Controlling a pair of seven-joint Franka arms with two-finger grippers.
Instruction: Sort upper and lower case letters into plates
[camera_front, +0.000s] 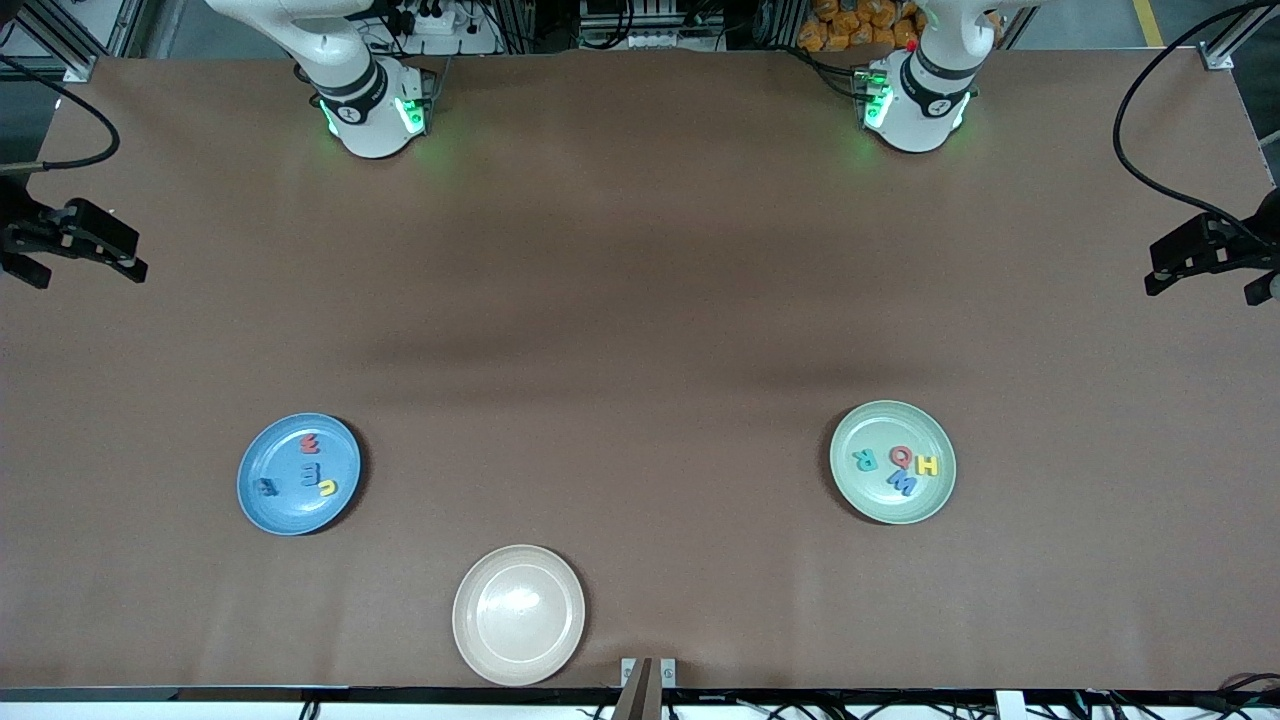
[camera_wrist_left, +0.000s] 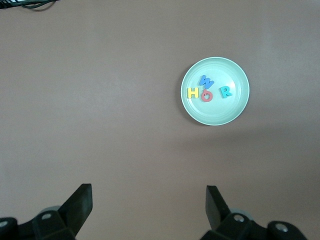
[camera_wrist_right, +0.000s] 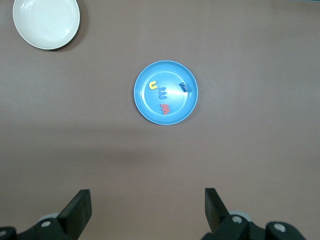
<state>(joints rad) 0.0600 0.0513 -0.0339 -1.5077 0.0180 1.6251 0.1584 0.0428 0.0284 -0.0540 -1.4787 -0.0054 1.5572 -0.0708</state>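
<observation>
The blue plate (camera_front: 272, 455) (camera_wrist_right: 177, 105) lies toward the right arm's end and holds the lower case letters: a red w (camera_front: 310, 443), a teal m (camera_front: 311, 470), a yellow u (camera_front: 327, 488) and a blue a (camera_front: 266, 487). The mint plate (camera_front: 880, 425) (camera_wrist_left: 215, 112) lies toward the left arm's end. It holds the upper case letters: a teal R (camera_front: 865, 460), a red Q (camera_front: 901, 456), a yellow H (camera_front: 927, 465) and a blue W (camera_front: 902, 483). Both grippers hang high over bare table, open and empty: the right gripper (camera_wrist_right: 147, 196) (camera_front: 80, 268) and the left gripper (camera_wrist_left: 149, 192) (camera_front: 1205, 287).
An empty beige plate (camera_front: 519, 614) (camera_wrist_right: 46, 22) sits near the table's front edge, between the two other plates and nearer to the camera. The arm bases stand along the table's back edge. A small bracket (camera_front: 648, 672) is fixed at the front edge.
</observation>
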